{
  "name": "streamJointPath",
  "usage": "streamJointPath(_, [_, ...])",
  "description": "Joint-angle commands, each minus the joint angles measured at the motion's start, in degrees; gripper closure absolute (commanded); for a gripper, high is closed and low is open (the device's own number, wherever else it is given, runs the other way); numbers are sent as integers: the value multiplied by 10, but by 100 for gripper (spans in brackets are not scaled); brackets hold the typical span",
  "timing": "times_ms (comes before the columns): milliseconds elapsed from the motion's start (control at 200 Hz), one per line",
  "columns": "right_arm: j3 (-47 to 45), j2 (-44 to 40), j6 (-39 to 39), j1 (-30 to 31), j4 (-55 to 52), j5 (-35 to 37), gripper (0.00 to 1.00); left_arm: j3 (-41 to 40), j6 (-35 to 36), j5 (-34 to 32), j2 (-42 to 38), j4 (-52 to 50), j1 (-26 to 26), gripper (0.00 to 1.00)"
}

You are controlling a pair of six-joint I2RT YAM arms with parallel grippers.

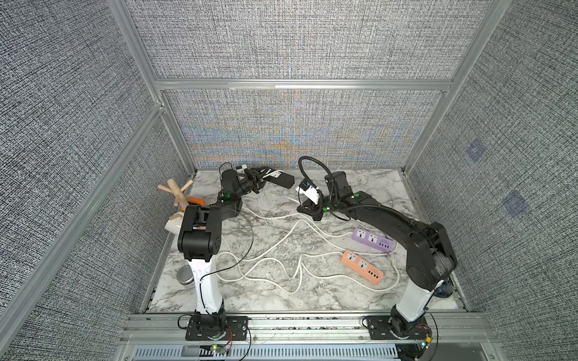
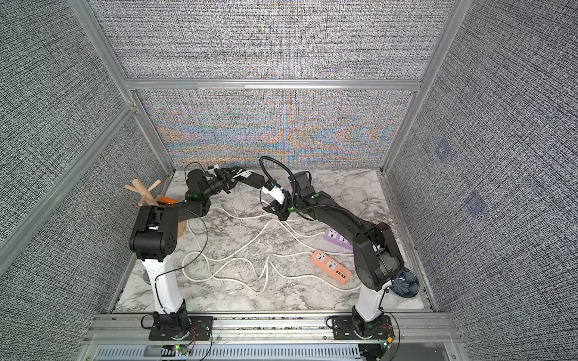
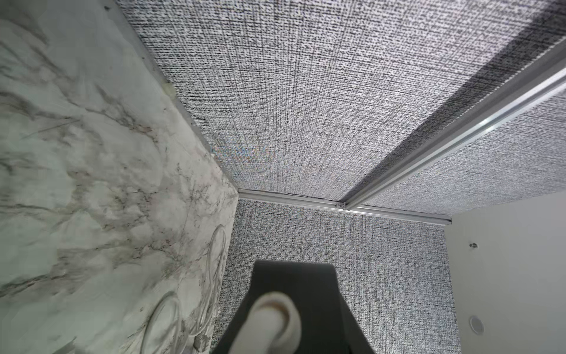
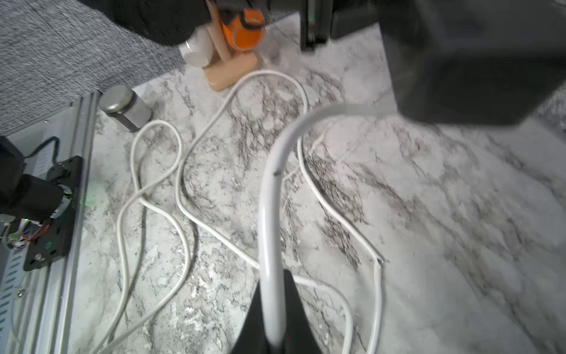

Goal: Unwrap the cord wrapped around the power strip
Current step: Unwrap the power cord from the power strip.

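left gripper (image 1: 260,178): partly closed and clamped on one end of the black power strip (image 1: 280,178); its fingers are out of the left wrist view
black power strip: juts out past the left gripper's fingertips, pointing towards the right gripper (image 1: 308,208); in both top views it sits between the two grippers, closer to the left one (image 2: 251,178)
white cord (image 3: 277,315): in the left wrist view one turn loops around the strip just ahead of the left gripper
right gripper: closed tight on the white cord, which comes out from between its dark tips in the right wrist view (image 4: 272,331)
cord run: from the right gripper's tips the white cord (image 4: 269,214) rises in an arc and bends over to the black power strip, a dark blurred block ahead of that gripper (image 4: 459,61)
marble table (image 1: 266,297): loose white cords (image 1: 266,259) snake across it, below and behind the right gripper
purple power strip (image 1: 372,240): flat on the table behind the right gripper, beside its forearm
salmon power strip (image 1: 361,266): flat, just beyond the purple one, farther from the right gripper
wooden mug tree (image 1: 176,190): behind the left gripper, beside that arm's elbow, with an orange cup (image 1: 195,200) on it
metal tin (image 1: 185,276): on the table by the left arm's base, well behind the left gripper
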Motion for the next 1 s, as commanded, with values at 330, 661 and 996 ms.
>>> streamJointPath(330, [59, 98, 89, -111, 25, 171, 100, -100, -36, 66, -37, 96, 33, 100])
streamJointPath(661, [65, 77, 20, -134, -44, 112, 100, -123, 38, 71, -37, 23, 30, 100])
streamJointPath(996, [104, -4, -50, -131, -140, -44, 20, -96, 84, 61, -37, -33, 6, 100])
